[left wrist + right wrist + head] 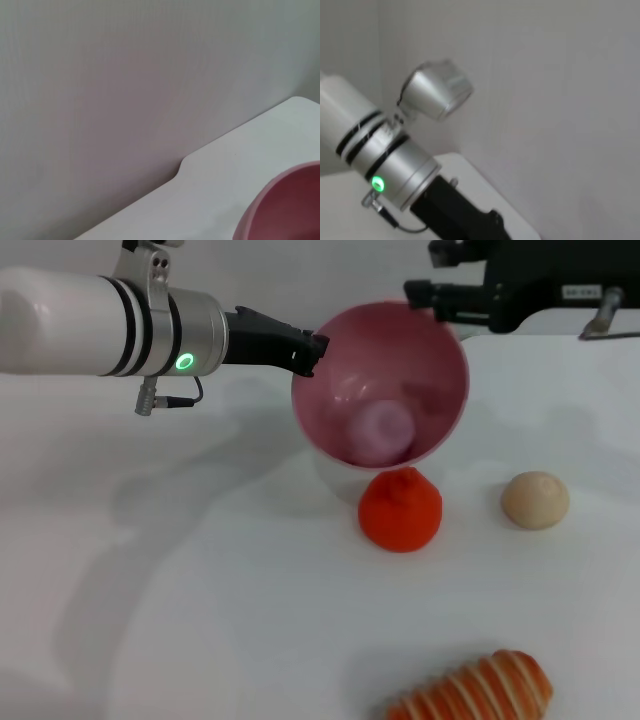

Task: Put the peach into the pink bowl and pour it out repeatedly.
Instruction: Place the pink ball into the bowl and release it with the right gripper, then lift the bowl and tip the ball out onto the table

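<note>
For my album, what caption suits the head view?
Left gripper tilts the pink bowl with the peach inside.

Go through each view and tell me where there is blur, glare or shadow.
Head view: the peach inside the tilted bowl is smeared; the left tool at the rim casts soft shadows on the table. Left wrist view: the bowl's rim is soft, the wall evenly lit. Right wrist view: the left arm is blurred, its green light glaring.

Left arm reaches level from the left, left gripper apparently clamped; right gripper sits at the far edge
</note>
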`<move>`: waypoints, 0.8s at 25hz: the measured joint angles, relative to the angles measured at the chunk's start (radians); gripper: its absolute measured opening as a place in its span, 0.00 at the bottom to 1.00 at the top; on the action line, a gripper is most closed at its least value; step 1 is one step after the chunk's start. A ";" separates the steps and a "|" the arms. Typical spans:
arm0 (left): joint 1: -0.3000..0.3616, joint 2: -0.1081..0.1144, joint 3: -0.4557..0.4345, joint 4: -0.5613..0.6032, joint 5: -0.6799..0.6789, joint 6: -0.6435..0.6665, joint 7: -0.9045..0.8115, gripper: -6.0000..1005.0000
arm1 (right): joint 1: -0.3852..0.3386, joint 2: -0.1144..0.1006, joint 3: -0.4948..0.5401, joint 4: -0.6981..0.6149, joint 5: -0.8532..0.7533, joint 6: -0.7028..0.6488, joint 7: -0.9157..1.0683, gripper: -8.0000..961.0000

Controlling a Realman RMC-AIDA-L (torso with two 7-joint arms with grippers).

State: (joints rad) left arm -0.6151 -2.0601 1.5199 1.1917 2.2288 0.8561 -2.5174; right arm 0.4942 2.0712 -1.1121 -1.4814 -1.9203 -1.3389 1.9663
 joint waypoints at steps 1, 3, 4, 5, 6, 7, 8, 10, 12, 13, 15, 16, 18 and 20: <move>0.000 0.000 0.001 0.000 0.001 0.000 0.000 0.11 | -0.010 0.000 0.009 0.000 0.025 0.000 -0.019 0.51; 0.000 0.000 0.006 0.000 0.001 -0.003 0.001 0.11 | -0.046 0.000 0.037 0.011 0.134 0.000 -0.105 0.51; 0.000 0.000 0.009 0.000 0.001 -0.006 0.003 0.11 | -0.070 0.001 0.049 0.025 0.197 0.000 -0.154 0.51; 0.000 0.000 0.010 0.001 0.002 -0.007 0.005 0.11 | -0.100 0.001 0.060 0.052 0.302 -0.008 -0.240 0.51; 0.000 0.000 0.011 0.003 0.002 -0.009 0.008 0.11 | -0.135 0.000 0.068 0.090 0.420 -0.020 -0.333 0.51; 0.000 0.000 0.012 0.004 0.002 -0.012 0.011 0.11 | -0.166 -0.001 0.072 0.131 0.548 -0.044 -0.437 0.51; 0.000 0.000 0.013 0.004 0.002 -0.015 0.012 0.11 | -0.197 -0.001 0.077 0.181 0.656 -0.070 -0.529 0.51; -0.004 -0.001 0.025 0.001 0.001 -0.024 0.011 0.11 | -0.263 0.000 0.091 0.299 0.886 -0.152 -0.734 0.51; -0.010 -0.001 0.042 -0.001 -0.002 -0.032 0.006 0.11 | -0.313 0.000 0.111 0.434 1.088 -0.251 -0.908 0.51; -0.015 -0.002 0.048 0.000 -0.004 -0.035 0.003 0.11 | -0.324 -0.001 0.127 0.501 1.153 -0.286 -0.970 0.51; -0.023 -0.004 0.054 0.004 -0.005 -0.037 0.002 0.11 | -0.338 -0.003 0.180 0.617 1.256 -0.347 -1.058 0.51; -0.029 -0.005 0.058 0.004 -0.005 -0.039 0.001 0.11 | -0.344 -0.003 0.213 0.656 1.272 -0.363 -1.076 0.51; -0.040 -0.006 0.075 0.004 -0.009 -0.051 -0.002 0.12 | -0.356 -0.004 0.270 0.707 1.274 -0.383 -1.103 0.51; -0.047 -0.006 0.105 0.001 -0.015 -0.083 -0.008 0.12 | -0.371 -0.004 0.318 0.747 1.270 -0.393 -1.143 0.50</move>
State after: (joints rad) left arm -0.6625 -2.0663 1.6248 1.1928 2.2142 0.7735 -2.5257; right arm 0.1236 2.0673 -0.7944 -0.7343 -0.6503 -1.7318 0.8237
